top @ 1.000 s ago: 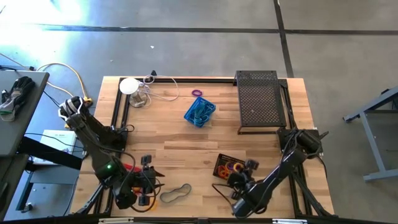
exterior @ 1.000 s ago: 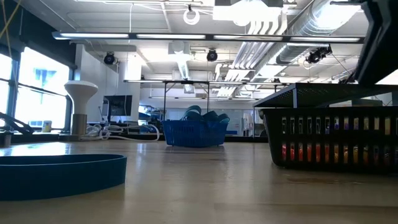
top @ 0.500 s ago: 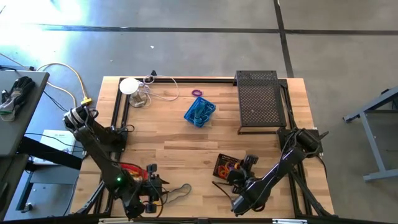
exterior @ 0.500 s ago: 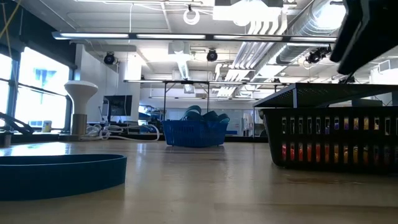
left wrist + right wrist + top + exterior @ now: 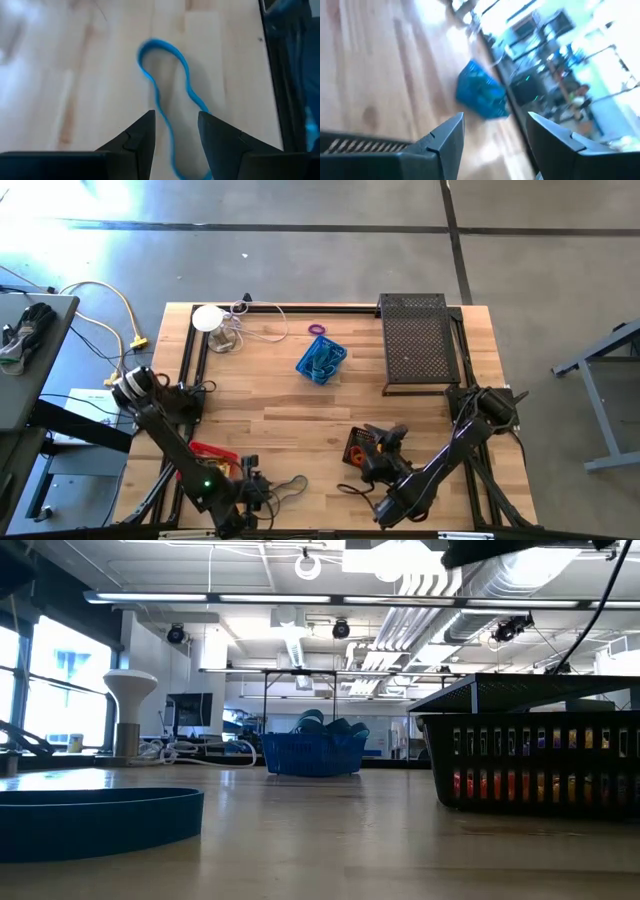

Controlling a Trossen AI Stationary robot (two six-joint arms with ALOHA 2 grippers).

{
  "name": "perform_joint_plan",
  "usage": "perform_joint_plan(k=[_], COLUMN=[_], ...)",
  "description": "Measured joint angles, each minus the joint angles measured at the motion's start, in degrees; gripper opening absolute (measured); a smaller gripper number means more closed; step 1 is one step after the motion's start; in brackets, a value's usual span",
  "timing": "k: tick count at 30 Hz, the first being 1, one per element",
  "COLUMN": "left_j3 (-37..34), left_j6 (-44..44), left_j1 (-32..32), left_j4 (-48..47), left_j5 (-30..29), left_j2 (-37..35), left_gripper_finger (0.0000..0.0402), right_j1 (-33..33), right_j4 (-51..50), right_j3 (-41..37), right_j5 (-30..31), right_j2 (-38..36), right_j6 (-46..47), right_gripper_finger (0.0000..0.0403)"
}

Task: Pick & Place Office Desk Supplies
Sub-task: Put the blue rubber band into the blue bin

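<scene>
No writing legible (blue basket point(image 5: 321, 360) unlabelled); band loop point(image 5: 170, 95) plain.

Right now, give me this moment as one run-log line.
left gripper: open above blue elongated band loop | right gripper: open, empty, above small black mesh basket | small blue mesh basket: mid-table

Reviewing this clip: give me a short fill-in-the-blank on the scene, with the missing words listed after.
1. The band loop in front of the left gripper lies on the ____ tabletop.
2. The right gripper holds ____ between its open fingers.
3. In the high view, the small purple ring lies beside the ____ basket.
4. The black basket holds small ____ items.

Missing words: wooden; nothing; blue; colourful
</scene>
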Motion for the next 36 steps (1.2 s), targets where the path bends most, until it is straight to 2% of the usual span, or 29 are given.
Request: perform_joint_plan(k=[4, 8, 11, 19, 31, 36], left_j3=[0.0, 0.0, 0.0, 0.0, 0.0, 0.0], left_j6=[-5.8, -12.1, -14.6, -14.8, -10.5, -8.6], left_j1=[0.2, 1.1, 1.5, 1.5, 1.8, 2.9], left_j4=[0.5, 0.4, 0.7, -0.2, -0.9, -2.0], left_j5=[2.3, 7.3, 9.1, 8.5, 8.3, 8.3], left_j2=[2.4, 4.6, 4.7, 4.7, 4.7, 4.7], left_gripper_finger=[0.0142, 0.0142, 0.0142, 0.0142, 0.0142, 0.0142], right_j1=[0.0, 0.0, 0.0, 0.0, 0.0, 0.0], right_j4=[0.0, -0.1, -0.1, 1.1, 15.9, 22.4], right_j3=[0.0, 0.0, 0.0, 0.0, 0.0, 0.0], right_j5=[4.2, 7.5, 7.8, 6.0, -4.7, -10.4], right_j2=[0.0, 0.0, 0.0, 0.0, 0.0, 0.0], right_j6=[-0.1, -0.2, -0.2, -1.4, -7.4, -7.2], right_gripper_finger=[0.02, 0.02, 0.02, 0.02, 0.02, 0.02])
